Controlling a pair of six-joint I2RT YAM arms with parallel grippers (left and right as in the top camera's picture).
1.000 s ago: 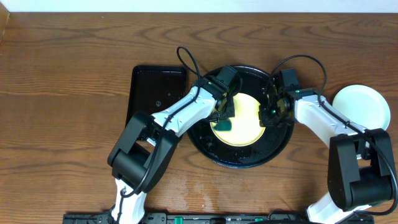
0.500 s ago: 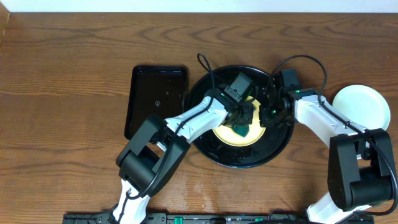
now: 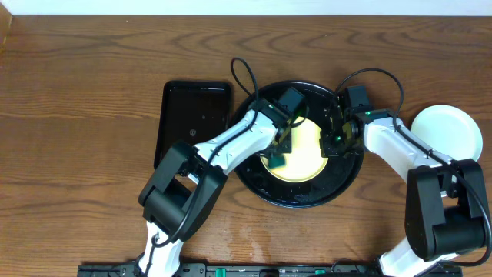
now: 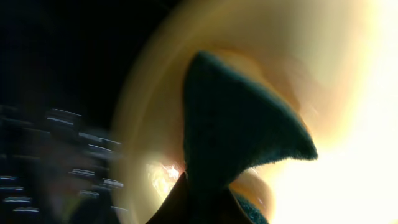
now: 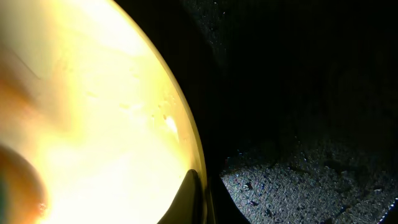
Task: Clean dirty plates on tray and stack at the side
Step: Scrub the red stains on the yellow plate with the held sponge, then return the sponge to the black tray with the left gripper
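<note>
A pale yellow plate lies in the round black tray. My left gripper is shut on a dark green sponge and presses it on the plate's left part. In the left wrist view the sponge fills the middle over the yellow plate, blurred. My right gripper is shut on the plate's right rim; the right wrist view shows its fingertip on the rim of the plate, above the wet tray floor. A pale plate sits on the table at the right.
A smaller rectangular black tray lies left of the round tray. Both arms reach over the round tray from the table's front edge. Bare wooden table surrounds the trays.
My left gripper swept the sponge to the right across the yellow plate, then back to its left part. The right arm has not moved.
</note>
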